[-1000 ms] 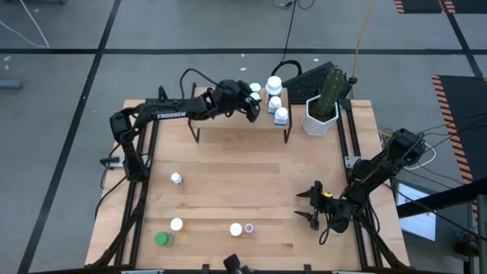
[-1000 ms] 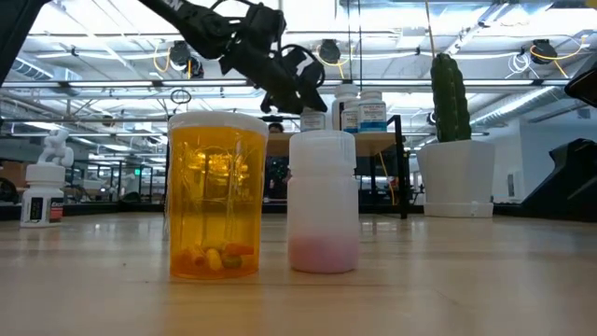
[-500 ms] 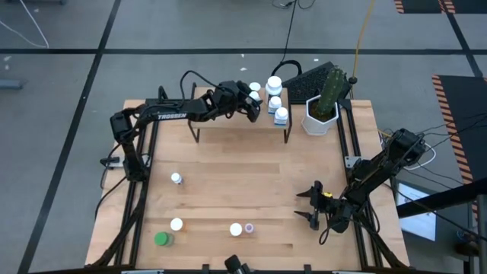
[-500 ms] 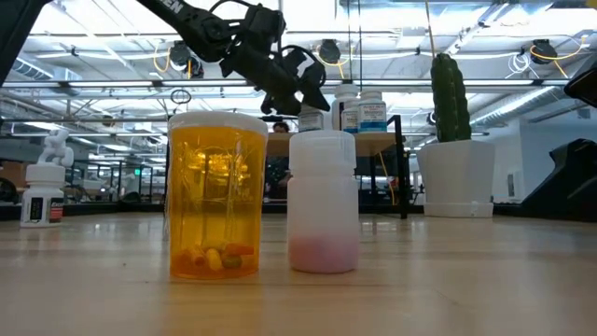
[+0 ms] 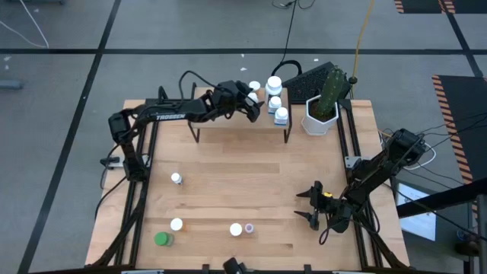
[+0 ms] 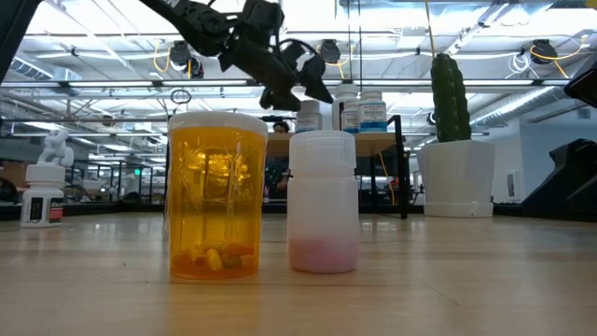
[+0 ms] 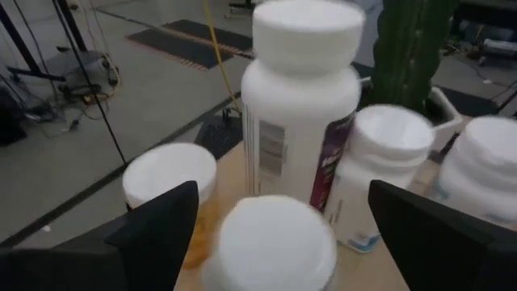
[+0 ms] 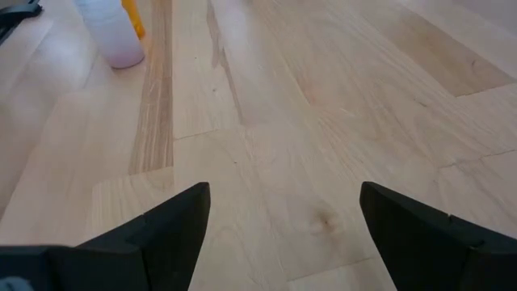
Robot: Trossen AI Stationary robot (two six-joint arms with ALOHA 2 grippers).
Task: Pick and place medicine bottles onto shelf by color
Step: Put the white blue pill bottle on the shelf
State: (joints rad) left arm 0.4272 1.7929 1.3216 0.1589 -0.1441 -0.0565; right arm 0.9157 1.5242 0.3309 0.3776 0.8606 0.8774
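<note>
Left gripper (image 5: 253,104) over shelf (image 5: 221,122), far side, jaws wide, nothing held. White bottles (image 5: 274,84) on shelf's right end. Right gripper (image 5: 310,204) near-right, also wide. Low view: orange bottle (image 6: 215,196) nearest cam. Left wrist: white-capped bottle (image 7: 279,242) btwn fingers.

The shelf (image 5: 228,120) has bare board on its left half; white-capped bottles (image 5: 275,100) crowd its right end, the cactus pot (image 5: 319,116) just beyond. In front of the shelf the desk (image 5: 251,175) lies open, with scattered bottles (image 5: 176,224) near its front edge.
</note>
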